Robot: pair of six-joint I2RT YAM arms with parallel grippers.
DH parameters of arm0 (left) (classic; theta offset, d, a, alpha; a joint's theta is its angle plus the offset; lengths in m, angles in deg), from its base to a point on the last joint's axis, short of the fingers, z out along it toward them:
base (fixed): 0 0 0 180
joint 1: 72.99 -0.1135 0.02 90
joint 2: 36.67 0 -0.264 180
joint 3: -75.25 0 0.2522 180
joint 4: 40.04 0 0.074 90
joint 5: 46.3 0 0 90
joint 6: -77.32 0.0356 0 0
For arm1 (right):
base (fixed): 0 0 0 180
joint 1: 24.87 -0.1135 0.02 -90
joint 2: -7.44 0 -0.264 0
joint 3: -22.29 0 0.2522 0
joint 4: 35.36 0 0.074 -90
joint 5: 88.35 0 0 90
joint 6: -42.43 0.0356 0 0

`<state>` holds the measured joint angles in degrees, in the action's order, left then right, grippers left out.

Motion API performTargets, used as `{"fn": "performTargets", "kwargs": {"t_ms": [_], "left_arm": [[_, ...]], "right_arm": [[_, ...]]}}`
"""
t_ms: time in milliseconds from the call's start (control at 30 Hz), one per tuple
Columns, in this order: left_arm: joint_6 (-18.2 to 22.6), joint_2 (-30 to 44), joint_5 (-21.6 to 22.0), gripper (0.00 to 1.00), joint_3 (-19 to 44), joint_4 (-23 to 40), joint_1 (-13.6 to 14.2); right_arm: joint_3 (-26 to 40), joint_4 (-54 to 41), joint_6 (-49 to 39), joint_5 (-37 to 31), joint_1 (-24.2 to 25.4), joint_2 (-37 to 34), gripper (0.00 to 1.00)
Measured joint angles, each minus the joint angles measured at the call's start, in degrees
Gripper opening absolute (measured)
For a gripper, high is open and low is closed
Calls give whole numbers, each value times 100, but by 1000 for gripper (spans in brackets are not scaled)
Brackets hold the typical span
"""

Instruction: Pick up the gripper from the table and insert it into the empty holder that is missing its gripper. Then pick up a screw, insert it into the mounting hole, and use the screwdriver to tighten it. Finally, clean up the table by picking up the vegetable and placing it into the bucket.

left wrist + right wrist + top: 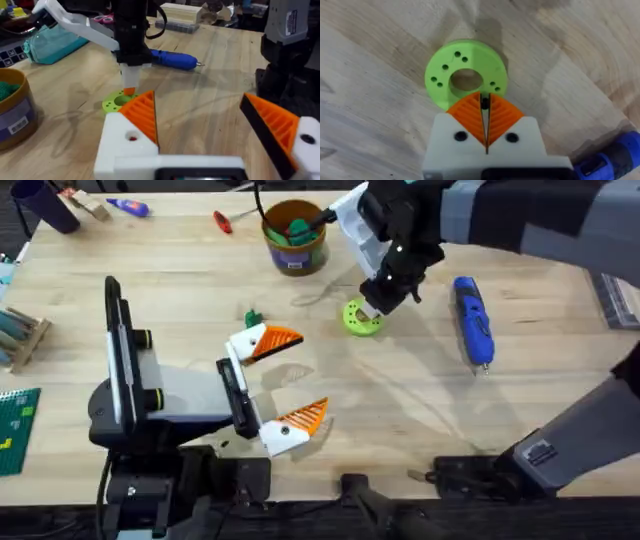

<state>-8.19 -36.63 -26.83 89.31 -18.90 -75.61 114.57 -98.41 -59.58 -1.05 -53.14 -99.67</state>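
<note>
Pale wooden tabletop seen from above, with the robot's two arms rising from its near edge. We describe it from left to right.

At 9 o'clock lies the left arm, its left gripper spread wide and holding nothing. Each black jaw bar ends in a white mount carrying an orange ribbed finger. The farther mount is the holder, and the gripper sits in it, pointing toward 3 o'clock. The twin mount and twin finger lie nearer us, at 7 o'clock. From the left wrist camera we see a small hole in the face of the holder; we cannot tell whether a screw is in it.

Just beyond the holder, at 11 o'clock from it, the vegetable rests on the bare wood (a tiny dark-green lump).

At 12 o'clock stands the bucket, upright, with something green inside. It is well apart from the vegetable.

Right of centre, at 1 o'clock, the right gripper hangs over a green ring-shaped disc. From its wrist camera we see the orange fingertips pressed together, pinching a small black part over the edge of the disc's centre hole.

At 3 o'clock a blue screwdriver lies flat, its tip toward us, near the disc but apart from it.
</note>
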Motion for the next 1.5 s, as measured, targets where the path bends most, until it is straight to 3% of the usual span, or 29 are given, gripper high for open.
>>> {"fn": "performTargets", "kwargs": {"t_ms": [567, 767, 1133, 1500], "left_arm": [[0, 0, 0, 985, 0, 0, 0], [0, 2, 0, 985, 0, 0, 0], [0, 0, 0, 985, 0, 0, 0], [0, 2, 0, 985, 0, 0, 0]], "right_arm": [[0, -33, 7, -2, 0, 3, 6], [180, -437, 53, -2, 0, 137, 5], [1755, -1658, 124, -4, -120, 565, 5], [3561, -2739, 133, -2, -1062, 638, 5]]}}
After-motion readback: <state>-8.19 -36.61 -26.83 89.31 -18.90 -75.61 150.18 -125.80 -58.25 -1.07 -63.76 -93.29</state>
